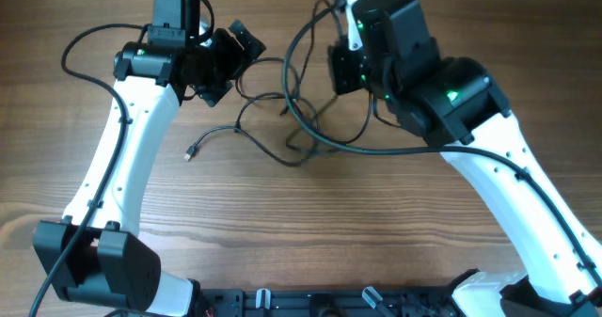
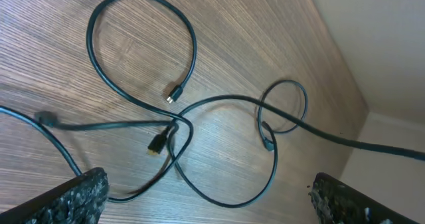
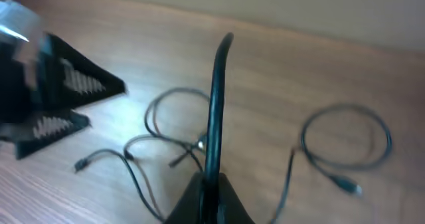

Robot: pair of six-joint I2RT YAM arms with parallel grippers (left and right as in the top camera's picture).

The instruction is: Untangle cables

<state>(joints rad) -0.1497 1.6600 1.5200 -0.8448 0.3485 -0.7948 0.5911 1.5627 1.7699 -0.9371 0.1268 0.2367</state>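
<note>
At the overhead frame's upper left the left gripper (image 1: pixel 233 65) is hanging with jaws spread wide and empty near the cables (image 2: pixel 174 125), which are lying in loose crossing loops on the wooden table (image 1: pixel 282 223) at mid-frame, one plug end (image 1: pixel 191 152) trailing lower left. They are looking light, limp and slightly slick, so gripping a bare stretch just beside the crossing, not a plug, is probably serving best. At upper right the right gripper (image 3: pixel 208 196) is clamping tight on one strand, which is arching up from its fingertips.

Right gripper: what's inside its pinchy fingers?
A black cable sticks up out of the shut right gripper. The pinched bit itself is hidden inside the grip.
</note>
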